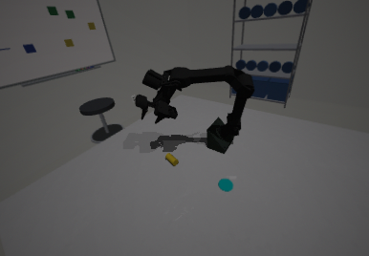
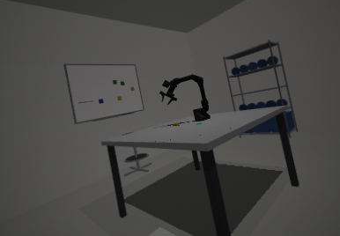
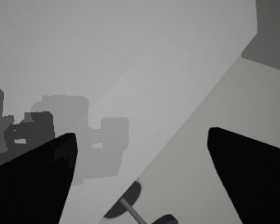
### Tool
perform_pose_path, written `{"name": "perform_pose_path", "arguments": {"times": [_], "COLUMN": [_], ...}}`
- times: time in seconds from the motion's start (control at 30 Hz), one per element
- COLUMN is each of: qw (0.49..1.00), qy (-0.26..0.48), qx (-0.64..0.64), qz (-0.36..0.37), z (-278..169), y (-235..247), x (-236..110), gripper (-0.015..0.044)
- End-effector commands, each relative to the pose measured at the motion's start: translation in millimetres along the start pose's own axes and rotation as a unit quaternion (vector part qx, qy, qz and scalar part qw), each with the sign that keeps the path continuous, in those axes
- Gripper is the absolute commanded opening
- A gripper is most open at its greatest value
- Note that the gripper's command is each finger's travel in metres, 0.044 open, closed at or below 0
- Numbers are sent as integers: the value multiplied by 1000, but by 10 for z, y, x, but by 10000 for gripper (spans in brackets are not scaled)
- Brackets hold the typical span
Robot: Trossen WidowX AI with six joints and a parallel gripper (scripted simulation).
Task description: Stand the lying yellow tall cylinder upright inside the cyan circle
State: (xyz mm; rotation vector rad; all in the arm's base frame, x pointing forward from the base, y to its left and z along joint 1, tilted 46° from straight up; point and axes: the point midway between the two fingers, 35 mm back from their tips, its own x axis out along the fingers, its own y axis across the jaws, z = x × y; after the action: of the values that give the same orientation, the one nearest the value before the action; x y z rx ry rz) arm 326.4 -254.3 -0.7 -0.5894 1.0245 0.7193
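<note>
top near, exterior far (shared table (image 2: 229, 128))

A pale grey table (image 1: 296, 208) on dark legs is seen carrying the arm's black base (image 1: 220, 136) near its far edge, with a yellow cylinder (image 1: 172, 160) lying on its side in front of the base and a flat cyan circle (image 1: 226, 184) set apart from it.

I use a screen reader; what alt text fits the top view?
A black robot arm holds its open, empty end effector above a grey table, where a yellow cylinder lies on its side apart from a cyan circle.
</note>
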Motion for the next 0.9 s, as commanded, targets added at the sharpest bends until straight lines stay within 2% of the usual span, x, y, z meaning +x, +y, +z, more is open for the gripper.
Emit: {"name": "perform_pose_path", "arguments": {"times": [0.0,0.87], "qw": [999,951], "qy": [-11,-118], "qx": [-21,-163], "qz": [29,234], "z": [57,486], "y": [98,919], "x": [86,460], "gripper": [309,309]}}
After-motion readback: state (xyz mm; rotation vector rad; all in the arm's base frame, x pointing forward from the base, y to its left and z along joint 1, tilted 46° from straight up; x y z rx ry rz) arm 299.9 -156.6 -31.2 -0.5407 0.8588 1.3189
